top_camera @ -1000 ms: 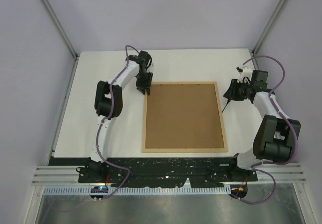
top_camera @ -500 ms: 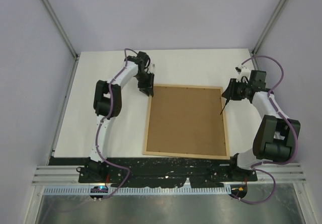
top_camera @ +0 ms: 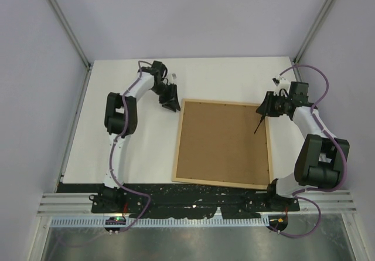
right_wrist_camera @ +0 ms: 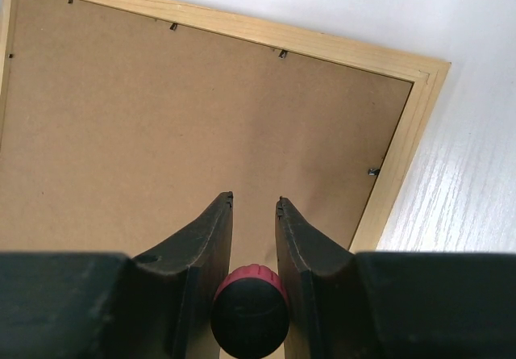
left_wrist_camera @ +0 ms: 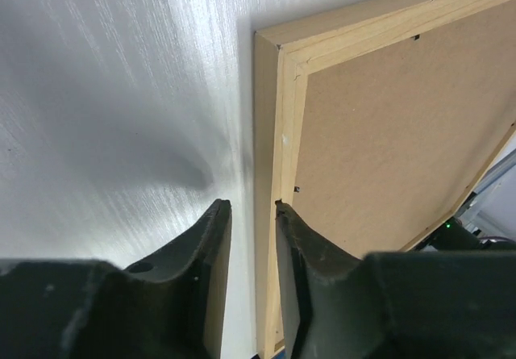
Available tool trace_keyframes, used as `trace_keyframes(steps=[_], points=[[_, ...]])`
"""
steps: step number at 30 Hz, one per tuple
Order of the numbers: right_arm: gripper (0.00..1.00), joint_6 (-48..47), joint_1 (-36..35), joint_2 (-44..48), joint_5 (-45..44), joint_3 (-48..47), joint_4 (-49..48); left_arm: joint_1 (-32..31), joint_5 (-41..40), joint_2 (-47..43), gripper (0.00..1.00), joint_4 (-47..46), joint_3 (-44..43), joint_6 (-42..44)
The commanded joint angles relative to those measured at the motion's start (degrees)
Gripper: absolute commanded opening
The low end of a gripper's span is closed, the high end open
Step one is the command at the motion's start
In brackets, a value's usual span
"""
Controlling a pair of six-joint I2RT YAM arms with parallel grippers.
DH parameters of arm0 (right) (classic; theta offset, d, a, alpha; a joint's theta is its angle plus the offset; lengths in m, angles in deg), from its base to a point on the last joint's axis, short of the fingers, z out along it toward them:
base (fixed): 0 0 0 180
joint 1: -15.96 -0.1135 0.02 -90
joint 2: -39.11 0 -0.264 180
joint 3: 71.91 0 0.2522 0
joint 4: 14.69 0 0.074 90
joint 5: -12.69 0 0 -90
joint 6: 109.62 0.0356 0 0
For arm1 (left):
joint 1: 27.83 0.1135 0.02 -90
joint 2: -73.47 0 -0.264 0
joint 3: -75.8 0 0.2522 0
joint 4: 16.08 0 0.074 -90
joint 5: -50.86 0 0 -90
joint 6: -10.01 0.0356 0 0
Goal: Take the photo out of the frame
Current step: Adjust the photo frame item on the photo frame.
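The frame (top_camera: 224,143) lies back up on the white table, its brown fibreboard panel (right_wrist_camera: 161,133) facing me inside the light-wood rail (right_wrist_camera: 401,153). The photo is hidden under the panel. My left gripper (top_camera: 171,104) sits at the frame's far left corner; in the left wrist view (left_wrist_camera: 251,204) its jaws stand a narrow gap apart over the outer edge of the rail (left_wrist_camera: 278,93), gripping nothing. My right gripper (top_camera: 265,108) is shut on a screwdriver with a red-and-black handle (right_wrist_camera: 250,310). Its thin shaft (top_camera: 257,125) points down at the panel near the far right corner.
Small metal tabs (right_wrist_camera: 373,170) hold the panel along the rail's inner edge, with more on the far side (right_wrist_camera: 282,53). The black base rail (top_camera: 193,193) runs just below the frame's near edge. White table (top_camera: 135,149) lies left of the frame.
The frame has slid to the right and turned slightly clockwise. My left gripper has followed its far left corner. My right gripper has barely moved, still holding the screwdriver.
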Motion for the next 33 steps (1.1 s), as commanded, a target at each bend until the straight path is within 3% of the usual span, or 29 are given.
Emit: trace_keyframes(steps=[1,4,11,33], points=[[0.08,0.5,-0.6,0.1,0.5,-0.6,-2.3,-0.7,-2.3,-5.6,0.37,-0.7,-0.1,-0.6],[0.08,0.4,-0.9,-0.1,0.2,-0.6,-2.3,-2.2,-7.0,-6.5,0.44,0.8,-0.6,0.3],[0.08,0.1,-1.8,0.6,-0.5,-0.4,-2.4,-6.1,-15.3,-4.6,0.45,4.3,-2.9,0.8],[0.08,0.0,-2.9,1.6,-0.4,0.2,-2.3,-10.5,-22.4,0.8,0.43,6.7,-8.9,2.1]])
